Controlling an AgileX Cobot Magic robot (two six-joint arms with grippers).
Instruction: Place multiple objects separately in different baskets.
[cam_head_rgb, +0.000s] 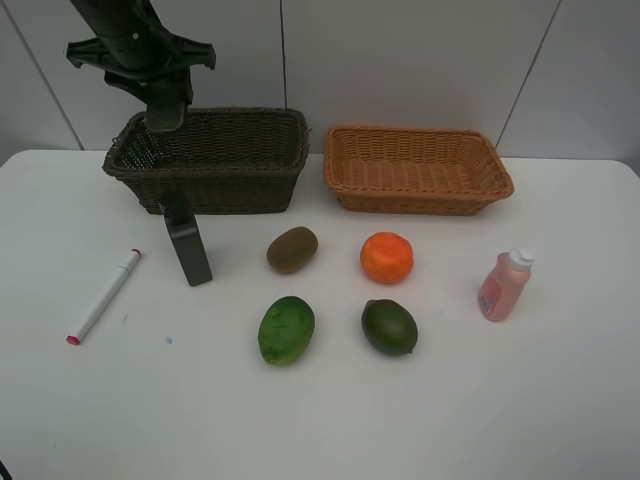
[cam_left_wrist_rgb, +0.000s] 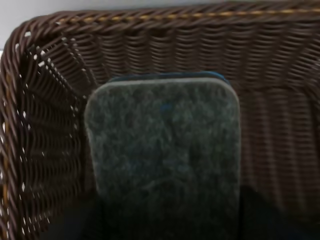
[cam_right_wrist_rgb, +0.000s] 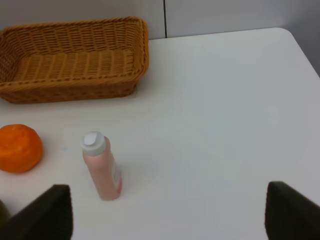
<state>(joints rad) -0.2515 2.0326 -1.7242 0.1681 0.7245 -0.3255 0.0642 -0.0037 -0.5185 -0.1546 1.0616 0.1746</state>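
My left gripper (cam_head_rgb: 165, 112) hangs over the left end of the dark brown basket (cam_head_rgb: 235, 175) and is shut on the blue and grey eraser block (cam_left_wrist_rgb: 162, 150), which fills the left wrist view just inside the basket's wall (cam_left_wrist_rgb: 45, 125). On the table lie the white marker (cam_head_rgb: 104, 296), the dark green bottle (cam_head_rgb: 187, 240), the kiwi (cam_head_rgb: 292, 249), the orange (cam_head_rgb: 386, 257), two green fruits (cam_head_rgb: 286, 329) (cam_head_rgb: 389, 326) and the pink bottle (cam_head_rgb: 504, 285). My right gripper (cam_right_wrist_rgb: 170, 215) is open and empty, near the pink bottle (cam_right_wrist_rgb: 101, 167).
The light orange-tan basket (cam_head_rgb: 415, 170) stands to the right of the dark one and holds nothing; it also shows in the right wrist view (cam_right_wrist_rgb: 70, 65). A white wall rises behind both baskets. The orange (cam_right_wrist_rgb: 19, 148) lies left of the pink bottle.
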